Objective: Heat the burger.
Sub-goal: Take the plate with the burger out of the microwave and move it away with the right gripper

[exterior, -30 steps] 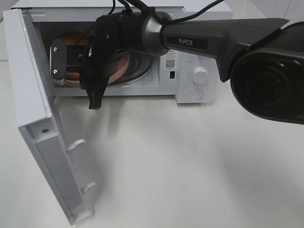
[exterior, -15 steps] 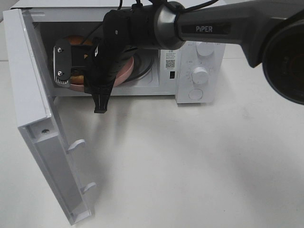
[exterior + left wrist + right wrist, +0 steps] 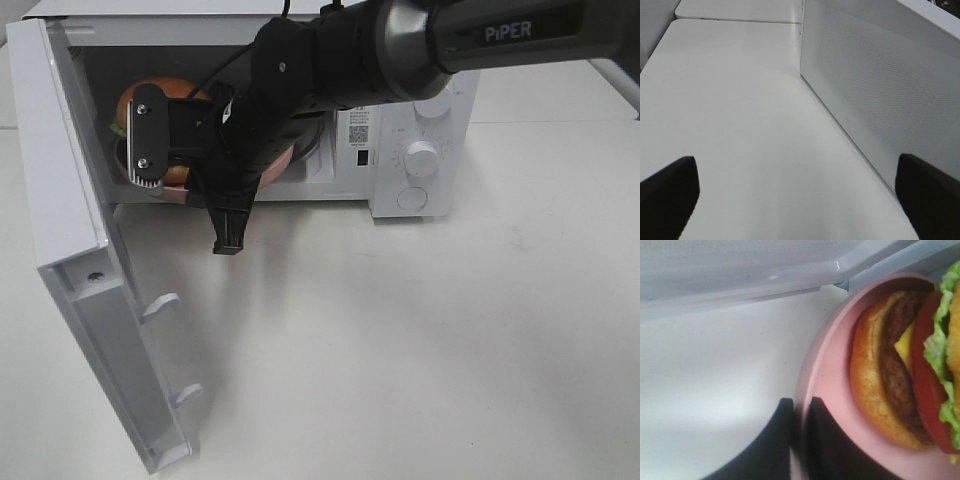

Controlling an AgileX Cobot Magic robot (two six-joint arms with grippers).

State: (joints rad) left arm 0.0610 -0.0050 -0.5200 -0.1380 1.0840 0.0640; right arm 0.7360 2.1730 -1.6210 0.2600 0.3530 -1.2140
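Note:
The burger (image 3: 150, 95) (image 3: 900, 375) lies on a pink plate (image 3: 283, 160) (image 3: 827, 365) inside the open white microwave (image 3: 420, 100), at the left of its cavity. My right gripper (image 3: 200, 185) (image 3: 800, 440) reaches in across the opening from the right and is shut on the plate's front rim, just beside the burger. Its arm hides most of the plate in the exterior high view. My left gripper (image 3: 800, 200) is open, with nothing between its dark fingertips (image 3: 667, 190). It hovers over the bare table beside the outer face of the microwave door (image 3: 880, 90).
The microwave door (image 3: 70, 230) stands swung wide open at the left, reaching toward the table's front edge. Control knobs (image 3: 422, 158) sit on the microwave's right panel. White tabletop (image 3: 400, 350) spreads in front.
My right gripper has shifted a little to the right and toward the front of the cavity. More of the burger's bun now shows, and the arm's rear section has risen out of view.

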